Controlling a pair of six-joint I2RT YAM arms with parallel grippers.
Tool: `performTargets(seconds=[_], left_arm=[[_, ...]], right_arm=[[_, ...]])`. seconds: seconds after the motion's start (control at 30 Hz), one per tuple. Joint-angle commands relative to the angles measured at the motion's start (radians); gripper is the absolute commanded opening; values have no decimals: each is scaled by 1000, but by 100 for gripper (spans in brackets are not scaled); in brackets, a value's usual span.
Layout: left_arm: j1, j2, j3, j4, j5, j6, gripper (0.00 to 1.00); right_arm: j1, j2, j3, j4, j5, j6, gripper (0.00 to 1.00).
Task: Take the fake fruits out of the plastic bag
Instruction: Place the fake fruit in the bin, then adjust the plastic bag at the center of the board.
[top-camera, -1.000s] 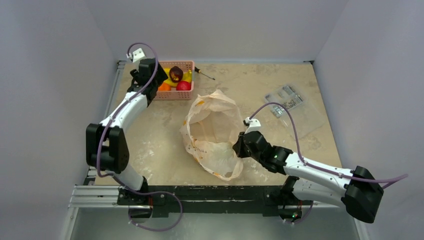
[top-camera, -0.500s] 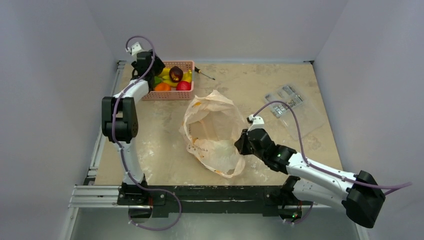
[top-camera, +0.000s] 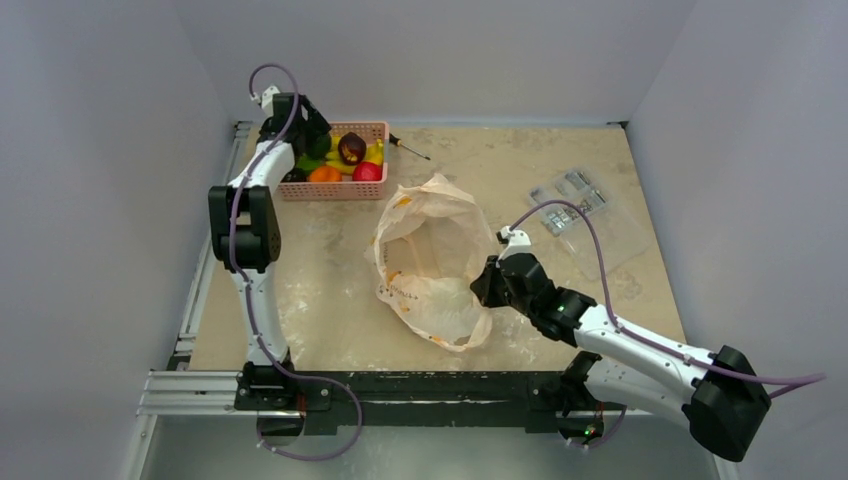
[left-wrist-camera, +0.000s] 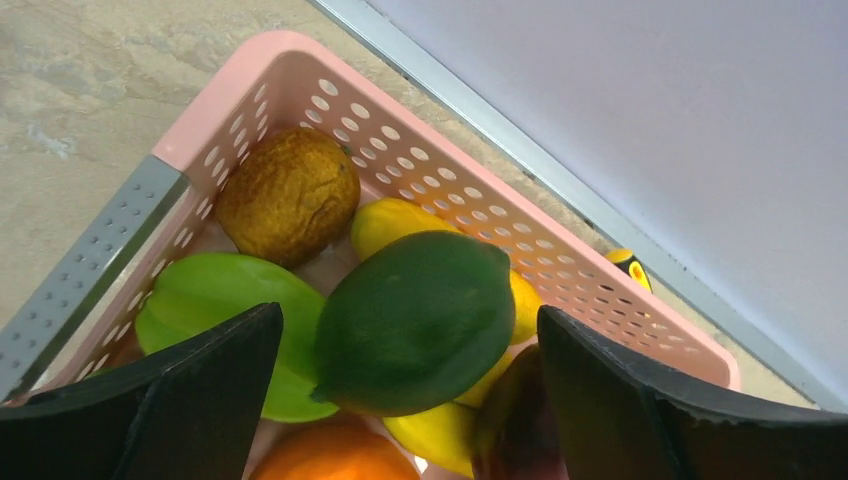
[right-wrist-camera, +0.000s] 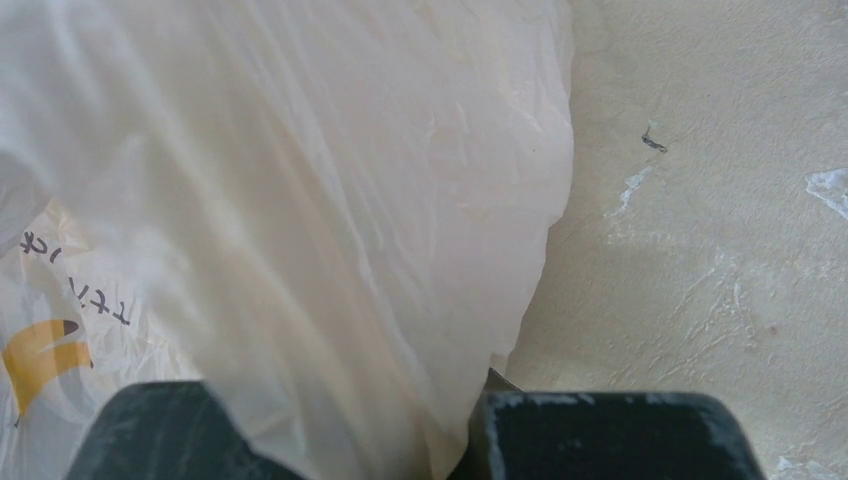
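The pale peach plastic bag (top-camera: 430, 260) lies mid-table with its mouth open, and I see no fruit inside it. My right gripper (top-camera: 482, 288) is shut on the bag's right edge; the film (right-wrist-camera: 300, 200) runs between its fingers (right-wrist-camera: 600, 435). My left gripper (top-camera: 310, 140) hangs open over the pink basket (top-camera: 340, 190) at the back left. In the left wrist view a dark green fruit (left-wrist-camera: 420, 300) lies between the wide-open jaws without touching them, resting on yellow banana pieces (left-wrist-camera: 440, 440), beside the maroon fruit (left-wrist-camera: 510, 420).
The basket also holds a light green fruit (left-wrist-camera: 220, 300), a brown rough fruit (left-wrist-camera: 290, 195), an orange ball (top-camera: 324, 174) and a red apple (top-camera: 367, 171). A screwdriver (top-camera: 410, 148) lies to the right of the basket. A clear packet (top-camera: 590, 215) lies at the right. Walls close three sides.
My left arm has lowered and reached farther back, bringing its gripper over the basket's far left corner. My right gripper has shifted slightly right, drawing the bag's edge with it.
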Motion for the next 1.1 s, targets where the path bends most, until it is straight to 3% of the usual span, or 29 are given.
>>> performTargets(seconds=[0.0,0.17,0.27,0.43,0.53,0.63,0.73,0.83,1.07], left_arm=[[3,-27,112,-201,35,14,100],[31,-163,57,-306,91,-2,100],[31,-303,-78,-311,185,-61,98],[31,-547,-377,-219,506,-169,92],[29,-651,-519,-210,755,-171,89],[25,-785,-696,-187,911,-164,88],[16,-976,-904,-144,972,-164,87],[14,-1185,-1010,-197,1003,-137,87],[14,-1477,-1003,-473,1039,-29,87]], right_arm=[[-4,-15,16,35,-27,-16,0],[-5,-11,43,12,-38,-19,0],[-4,-3,70,-17,-37,-24,0],[-6,-32,98,-52,-20,-29,0],[-11,-25,136,-80,-19,-36,0],[-13,9,183,-101,-31,-54,0],[-18,54,245,-127,-34,-76,0],[-24,105,336,-157,-37,-117,0],[-26,196,659,-339,-137,-173,0]])
